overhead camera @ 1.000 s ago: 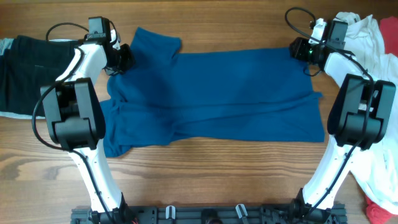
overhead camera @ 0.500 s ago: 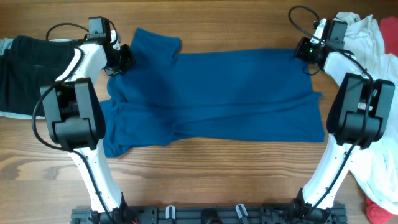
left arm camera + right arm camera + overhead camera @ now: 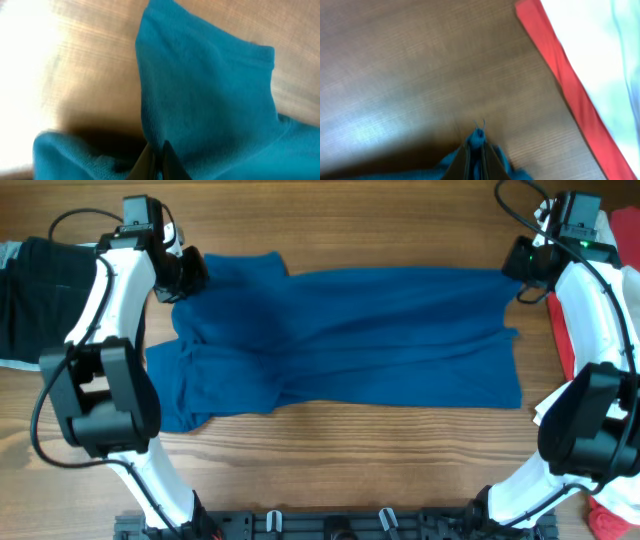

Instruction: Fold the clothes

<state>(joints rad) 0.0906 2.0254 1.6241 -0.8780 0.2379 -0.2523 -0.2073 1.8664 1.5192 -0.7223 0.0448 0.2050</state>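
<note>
Wood table [image 3: 380, 450] held the big blue shirt [image 3: 360, 340] spread flat in the middle, and the left gripper [image 3: 190, 275] and right gripper [image 3: 522, 265] each pinched shut on a far corner, likely to pull it tight and smooth for folding.

deep-blue shirt [image 3: 380, 330] on a brown wood-grain table [image 3: 350, 220]
the shirt is plain, one colour throughout; a black garment [image 3: 50, 280], a white garment [image 3: 600, 50] and a red strip of cloth [image 3: 570, 95] lie by it.
</note>
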